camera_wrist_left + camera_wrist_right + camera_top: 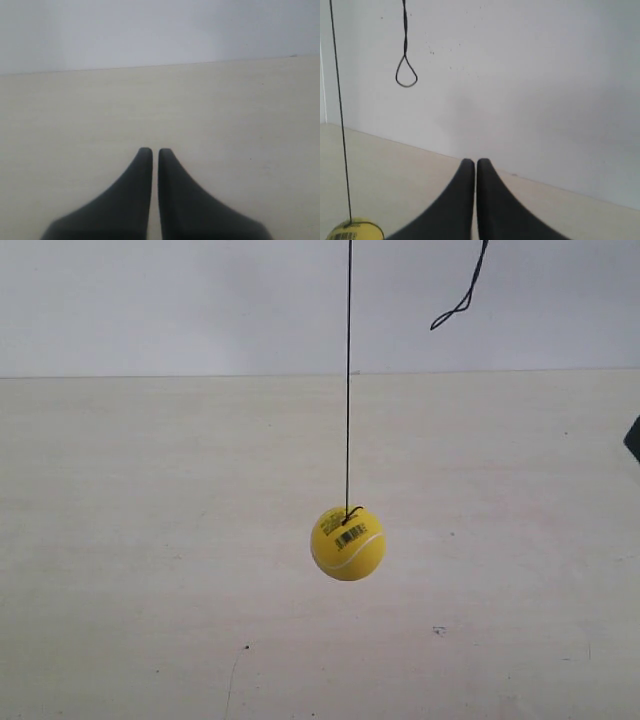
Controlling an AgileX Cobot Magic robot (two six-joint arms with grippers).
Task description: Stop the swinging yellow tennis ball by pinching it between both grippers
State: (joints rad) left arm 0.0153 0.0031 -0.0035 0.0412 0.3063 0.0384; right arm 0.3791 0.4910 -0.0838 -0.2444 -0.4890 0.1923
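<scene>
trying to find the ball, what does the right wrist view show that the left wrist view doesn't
Only the right wrist view: the yellow tennis ball, its black string, a hanging cord loop, the right end effector. Only the left wrist view: the left end effector, no ball. Both: jaws nearly closed, pale table, white wall.

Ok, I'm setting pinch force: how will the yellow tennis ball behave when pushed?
The yellow tennis ball hangs free on a thin black string, so a one-sided push would probably swing it away. Being round, it may slip sideways unless pressed squarely.
</scene>
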